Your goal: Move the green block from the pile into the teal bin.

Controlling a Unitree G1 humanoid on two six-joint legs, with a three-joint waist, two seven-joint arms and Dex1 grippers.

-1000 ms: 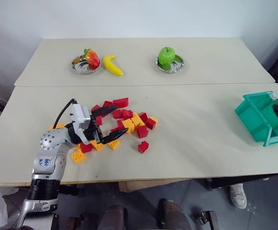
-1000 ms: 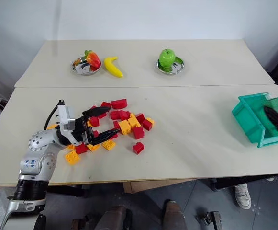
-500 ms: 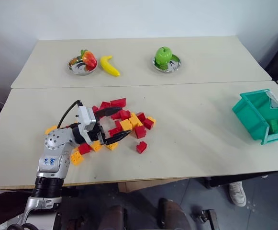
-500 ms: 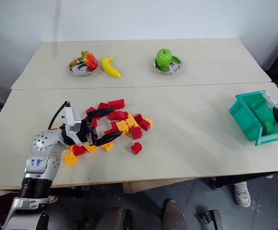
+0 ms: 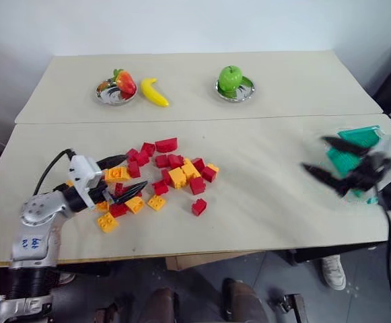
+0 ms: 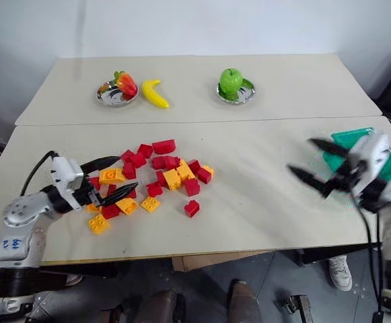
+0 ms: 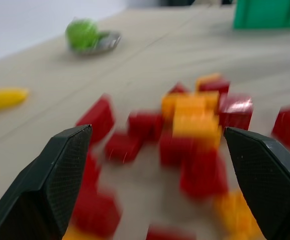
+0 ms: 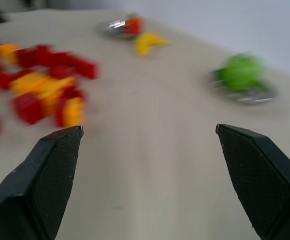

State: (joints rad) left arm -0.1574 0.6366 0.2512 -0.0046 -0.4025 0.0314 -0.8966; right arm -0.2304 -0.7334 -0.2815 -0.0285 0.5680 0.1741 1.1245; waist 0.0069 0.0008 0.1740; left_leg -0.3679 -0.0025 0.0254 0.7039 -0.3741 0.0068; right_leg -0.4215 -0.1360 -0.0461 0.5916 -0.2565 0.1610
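On the near table (image 6: 262, 222), the left gripper (image 6: 109, 178) sat at the left edge of the pile (image 6: 148, 182), its two black fingers (image 6: 104, 162) spread wide and holding nothing. The fingers pointed level toward the bricks, one above an orange brick (image 6: 112, 176) at the pile's left fringe, the other reaching in near a red one. The wrist view from that arm looked between the parted fingers at a blurred scatter of red and orange bricks.

The pile itself was a loose spread of red, orange and yellow bricks on the left half of the near table, with one red brick (image 6: 192, 208) lying a little apart on its near right side. No green brick could be made out among them.

At the right side of the near table, the right gripper (image 6: 323, 165) hung over the surface with its fingers (image 6: 304, 176) also wide apart and empty, pointing in toward the table's middle. Just behind it, largely covered by the gripper and wrist, stood the teal bin (image 6: 348, 138) at the table's right edge. Whether the green block lay inside it could not be told, as the bin's interior was hidden.

On the far table (image 6: 296, 87), a green apple (image 6: 231, 80) rested on a small metal dish (image 6: 243, 93) right of the middle. Further left lay a yellow banana (image 6: 155, 93), and just beside it a second metal dish (image 6: 111, 96) held red and orange fruit (image 6: 126, 85).
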